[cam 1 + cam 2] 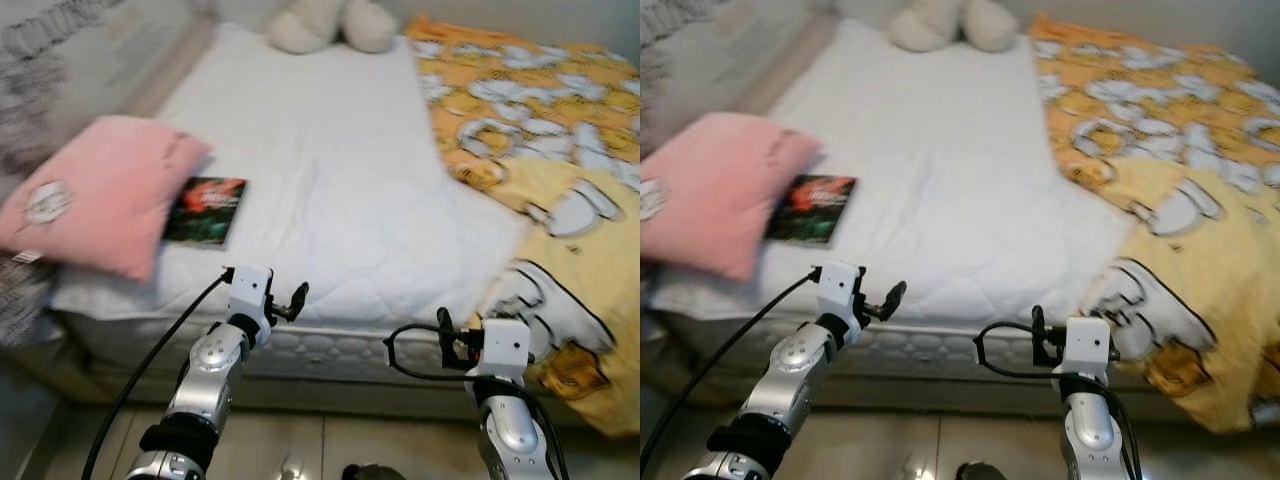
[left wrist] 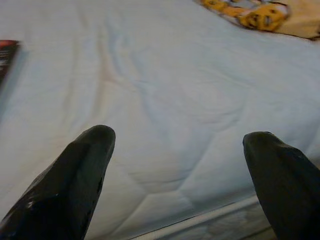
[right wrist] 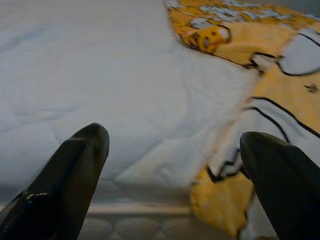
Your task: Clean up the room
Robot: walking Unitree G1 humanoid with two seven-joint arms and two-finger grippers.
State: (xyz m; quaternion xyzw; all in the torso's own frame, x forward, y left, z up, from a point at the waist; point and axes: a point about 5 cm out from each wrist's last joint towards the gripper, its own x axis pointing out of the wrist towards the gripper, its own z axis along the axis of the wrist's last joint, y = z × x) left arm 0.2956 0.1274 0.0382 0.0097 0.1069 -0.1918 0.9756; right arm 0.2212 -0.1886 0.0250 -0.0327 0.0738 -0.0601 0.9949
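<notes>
Left gripper (image 1: 296, 300): fingers wide, empty, at bed (image 1: 320, 170) edge.
Right gripper (image 1: 445, 335): wide, empty.
Risk: book (image 1: 205, 210), at eleven o'clock, slips under pillow (image 1: 95, 190) if nudged.

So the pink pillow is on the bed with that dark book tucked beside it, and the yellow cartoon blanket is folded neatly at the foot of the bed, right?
Not quite. The pink pillow does lie on the bed with the dark book beside it, but the yellow cartoon blanket is not folded neatly: it is spread, rumpled, along the bed's right side and hangs over the edge, as the left eye view shows.
</notes>
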